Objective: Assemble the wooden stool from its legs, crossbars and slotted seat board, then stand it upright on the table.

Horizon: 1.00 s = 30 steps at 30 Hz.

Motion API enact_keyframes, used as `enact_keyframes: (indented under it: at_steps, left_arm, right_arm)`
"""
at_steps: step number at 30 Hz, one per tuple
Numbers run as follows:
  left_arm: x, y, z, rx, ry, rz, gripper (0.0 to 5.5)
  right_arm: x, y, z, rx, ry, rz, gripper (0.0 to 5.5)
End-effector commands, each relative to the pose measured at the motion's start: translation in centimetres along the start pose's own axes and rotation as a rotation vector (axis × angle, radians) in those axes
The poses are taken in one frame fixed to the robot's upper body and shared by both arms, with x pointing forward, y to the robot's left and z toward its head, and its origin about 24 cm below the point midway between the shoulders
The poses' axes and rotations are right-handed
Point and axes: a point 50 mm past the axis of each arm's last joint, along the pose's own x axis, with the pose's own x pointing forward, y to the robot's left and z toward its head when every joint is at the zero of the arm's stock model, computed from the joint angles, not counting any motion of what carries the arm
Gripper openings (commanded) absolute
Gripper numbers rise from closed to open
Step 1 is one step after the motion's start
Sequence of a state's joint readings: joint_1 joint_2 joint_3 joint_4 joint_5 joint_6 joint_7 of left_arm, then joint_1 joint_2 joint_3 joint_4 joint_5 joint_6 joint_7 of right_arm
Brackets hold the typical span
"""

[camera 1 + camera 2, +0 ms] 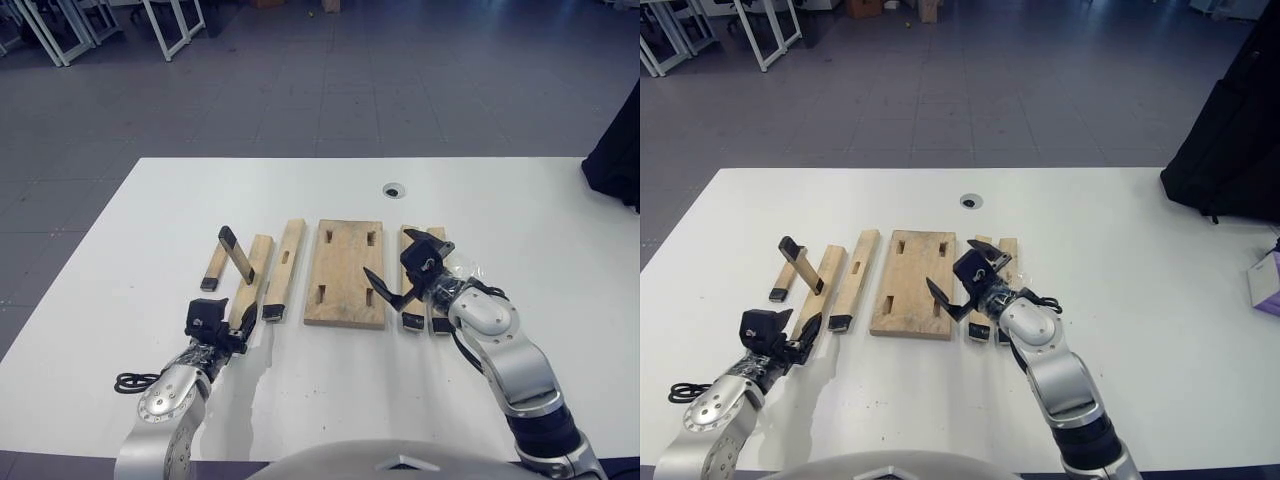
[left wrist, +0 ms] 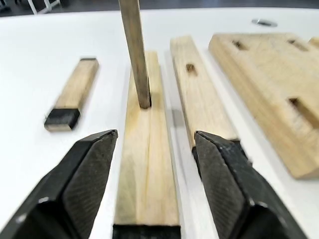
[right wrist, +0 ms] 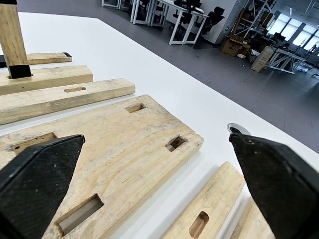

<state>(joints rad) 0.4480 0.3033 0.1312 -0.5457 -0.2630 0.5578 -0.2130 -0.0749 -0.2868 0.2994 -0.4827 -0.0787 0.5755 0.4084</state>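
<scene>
l gripper point(image 2: 154, 144) jaws part open, straddling near end of a leg point(image 2: 147, 169), no contact afaict. r gripper point(image 3: 155, 138) jaws spread wide, hovering over right edge of slotted seat board point(image 1: 345, 272), holding nothing. a crossbar point(image 1: 237, 255) stands tilted in that leg's slot; short crossbar point(image 1: 214, 266) lies flat just left of it, second leg point(image 1: 283, 268) flat btwn first leg & board. two more legs point(image 1: 412, 318) side by side just right of board, partly under r gripper. all parts on white table point(image 1: 560, 260), stool not assembled
</scene>
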Motion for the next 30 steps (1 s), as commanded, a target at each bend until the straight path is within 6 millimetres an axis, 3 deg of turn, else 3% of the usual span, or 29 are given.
enact_keyframes:
  at_steps: [1,9,10,15,30]
  left_arm:
    - [0.4,-0.2,0.3,-0.024,0.096,-0.019,2.85]
    - [0.8,0.6,3.6,0.000,0.010,0.037,2.85]
    - [0.8,0.8,3.8,0.006,-0.001,0.050,3.05]
    - [0.9,0.8,2.2,0.000,0.108,0.033,3.67]
    - [3.2,1.9,0.7,-0.024,0.245,0.005,3.67]
  right_arm:
    - [0.1,-0.2,-0.1,-0.011,0.025,-0.019,5.37]
    - [0.1,-0.3,0.0,-0.002,0.024,-0.039,5.37]
    - [0.1,-0.3,0.0,-0.002,0.024,-0.041,5.37]
    - [0.3,-0.4,0.1,-0.003,0.018,-0.035,5.37]
    - [0.8,-0.1,0.7,-0.002,-0.007,-0.011,5.37]
